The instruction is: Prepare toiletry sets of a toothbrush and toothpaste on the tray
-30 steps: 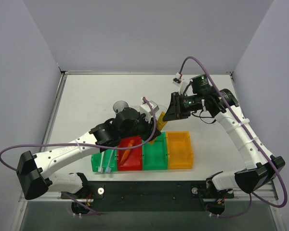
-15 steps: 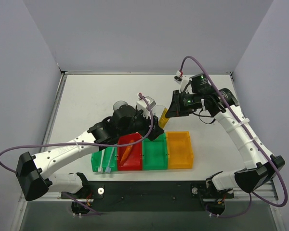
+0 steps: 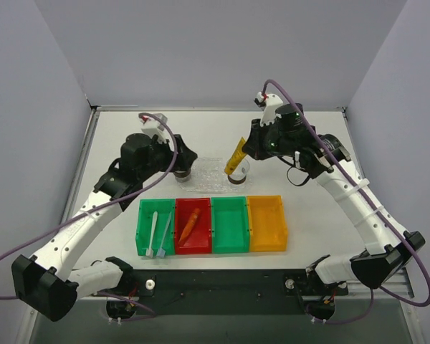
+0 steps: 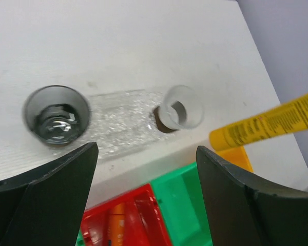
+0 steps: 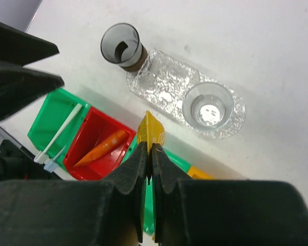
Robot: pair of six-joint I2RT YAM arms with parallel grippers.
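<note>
My right gripper is shut on the flat end of a yellow-orange toothpaste tube. In the top view that tube hangs tilted just above the clear cup at the right end of the transparent tray. My left gripper stands open and holds nothing, above the dark cup at the tray's left end. A toy carrot lies in the red bin. A white toothbrush and a pale blue one lie in the left green bin.
Four bins stand in a row near the front edge: green, red, a second green bin and an orange bin. Both cups stand on the tray. Grey walls close in the table at the left, right and back.
My left gripper opened and drew back from the bins to the left, above the dark cup. My right gripper closed on the yellow-orange tube and lifted it toward the clear cup.
</note>
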